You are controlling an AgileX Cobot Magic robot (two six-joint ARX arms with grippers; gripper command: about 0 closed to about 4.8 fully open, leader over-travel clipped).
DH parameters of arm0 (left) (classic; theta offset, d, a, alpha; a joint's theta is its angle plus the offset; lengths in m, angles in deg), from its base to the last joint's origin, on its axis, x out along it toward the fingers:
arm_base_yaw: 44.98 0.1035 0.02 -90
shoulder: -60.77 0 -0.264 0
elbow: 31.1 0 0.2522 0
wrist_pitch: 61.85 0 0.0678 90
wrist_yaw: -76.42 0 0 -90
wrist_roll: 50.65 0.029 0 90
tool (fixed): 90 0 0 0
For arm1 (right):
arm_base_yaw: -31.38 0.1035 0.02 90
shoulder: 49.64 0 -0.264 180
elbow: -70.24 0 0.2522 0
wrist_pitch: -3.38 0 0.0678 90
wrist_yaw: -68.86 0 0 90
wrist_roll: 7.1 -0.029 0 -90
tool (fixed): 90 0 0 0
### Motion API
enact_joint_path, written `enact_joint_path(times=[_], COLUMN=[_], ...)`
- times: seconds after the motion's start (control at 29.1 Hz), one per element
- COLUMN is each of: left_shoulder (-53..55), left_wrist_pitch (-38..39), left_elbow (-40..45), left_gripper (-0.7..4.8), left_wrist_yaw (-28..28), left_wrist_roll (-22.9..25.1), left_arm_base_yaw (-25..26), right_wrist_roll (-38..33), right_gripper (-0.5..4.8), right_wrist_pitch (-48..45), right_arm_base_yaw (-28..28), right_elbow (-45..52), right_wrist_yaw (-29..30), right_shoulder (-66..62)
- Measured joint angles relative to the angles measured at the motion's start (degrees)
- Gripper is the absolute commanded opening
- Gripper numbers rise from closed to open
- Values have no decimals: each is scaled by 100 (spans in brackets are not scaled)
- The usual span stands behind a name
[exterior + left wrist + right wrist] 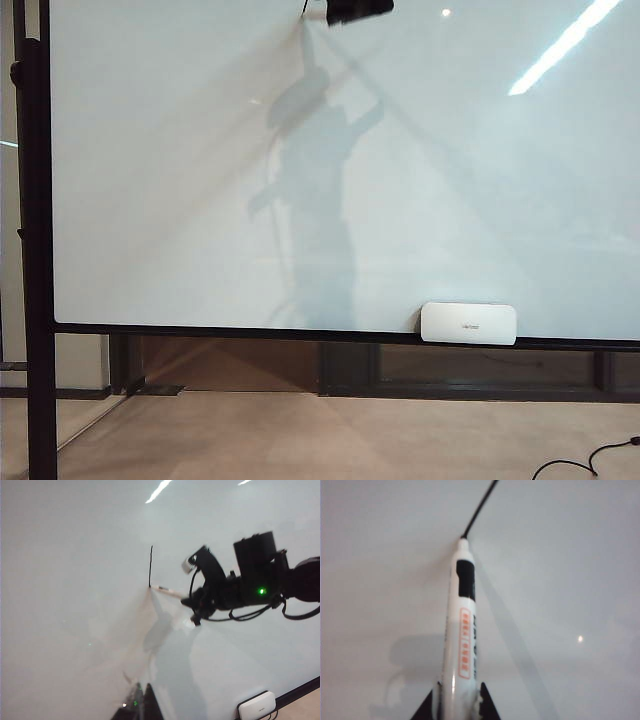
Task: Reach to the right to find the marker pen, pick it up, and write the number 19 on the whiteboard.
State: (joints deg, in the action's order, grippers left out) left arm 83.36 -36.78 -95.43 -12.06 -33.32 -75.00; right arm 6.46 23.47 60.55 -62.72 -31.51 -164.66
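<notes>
My right gripper (455,700) clamped the white marker pen (461,630), its tip at the foot of the thin black stroke (150,565) on the glossy white whiteboard (150,150); judging that the 1, I needed a lift-off for the 9. I could not see my left gripper.

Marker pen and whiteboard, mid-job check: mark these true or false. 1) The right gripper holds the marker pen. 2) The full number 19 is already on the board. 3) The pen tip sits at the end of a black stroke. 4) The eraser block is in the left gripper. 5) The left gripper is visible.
1) True: the right gripper is shut on the marker pen.
2) False: only one near-vertical black stroke shows on the whiteboard; no 9.
3) True: the pen tip meets the stroke's end.
4) False: the eraser block rests on the board's bottom rail.
5) False: the left gripper shows in no view.
</notes>
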Motion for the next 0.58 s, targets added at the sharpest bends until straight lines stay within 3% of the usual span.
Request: enact_joint_path(times=[0.58], left_shoulder=[0], left_wrist_pitch=[-20], left_elbow=[0], left_gripper=[-5], left_wrist_yaw=[111], left_wrist_roll=[111], left_arm_base_yaw=[0], right_wrist_roll=[-83], right_gripper=[-2], right_wrist_pitch=[520], right_arm_base_yaw=[76], right_elbow=[31], right_wrist_yaw=[-208], right_shoulder=[245])
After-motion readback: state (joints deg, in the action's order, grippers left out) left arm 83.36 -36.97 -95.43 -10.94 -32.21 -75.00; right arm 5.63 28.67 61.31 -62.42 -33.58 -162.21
